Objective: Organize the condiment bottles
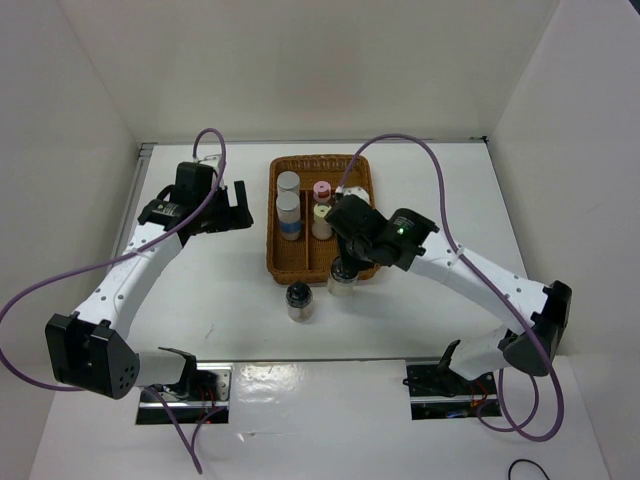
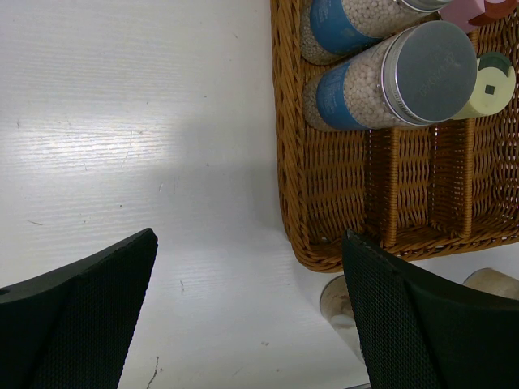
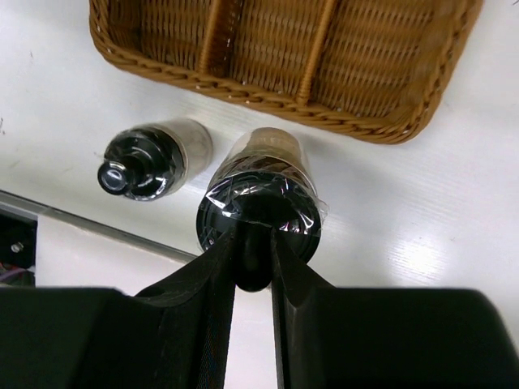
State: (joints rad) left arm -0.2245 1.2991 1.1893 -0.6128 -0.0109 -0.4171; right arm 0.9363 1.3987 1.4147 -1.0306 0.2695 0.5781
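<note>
1. The right end effector [image 3: 253, 247] is clamped on the cap of a black-capped bottle [image 3: 263, 182], its fingers pinching the cap's middle from both sides.
2. That bottle hangs upright directly beneath the end effector, just off the near rim of the wicker tray [image 3: 268, 93]. Its base is clear of the table [image 3: 454, 219].
3. A second black-capped bottle [image 3: 146, 158] stands upright on the table just to the left of the right end effector, near the gripped one but apart from it.
4. The left end effector [image 2: 247, 243] has its fingers spread wide, with nothing between them. It is over bare table, with the tray off its right finger.
5. Ahead and right of the left end effector, the nearer white bottle [image 2: 389, 81] and the farther white bottle [image 2: 357, 20] stand in the tray's left compartment.
6. Just beyond them, in the next compartment, are the yellow-capped bottle [image 2: 491, 85] and the pink-capped bottle [image 2: 466, 10].
</note>
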